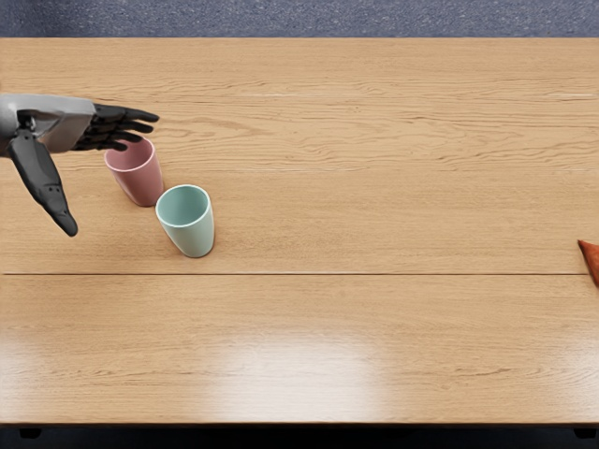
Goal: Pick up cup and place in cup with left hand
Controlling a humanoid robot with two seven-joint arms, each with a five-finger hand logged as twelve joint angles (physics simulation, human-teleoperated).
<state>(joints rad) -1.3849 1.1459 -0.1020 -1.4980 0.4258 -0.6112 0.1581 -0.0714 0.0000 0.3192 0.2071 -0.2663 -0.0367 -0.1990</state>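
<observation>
Two cups stand upright on the wooden table (402,215), both in its left part as seen in the head view. The pink cup (138,176) is farther from the near edge and more to the left; the mint-green cup (191,230) is just beside it, nearer and to the right. In this view the green rim sits next to the lower wall of the pink cup; whether the two walls touch cannot be told. Both mouths face up, and neither cup is inside the other. The visible outer walls are smooth, each in a single plain color.

Left hand (67,129): enters from the left edge, pale grey shell with black digits. Finger state: wide. The four fingers are extended to the right, nearly straight and slightly fanned; the thumb is spread well apart from them, pointing toward the near side. Nothing is held. The fingers overlap the far part of the pink cup's rim in the picture; contact cannot be told from this angle.

Other items: orange-red object (591,260) at the right edge, cut off by the frame, a pointed corner showing. Table surface has visible grain, a dark lengthwise seam and pale glare near the front. Blue-grey floor (299,17) beyond the far edge.
</observation>
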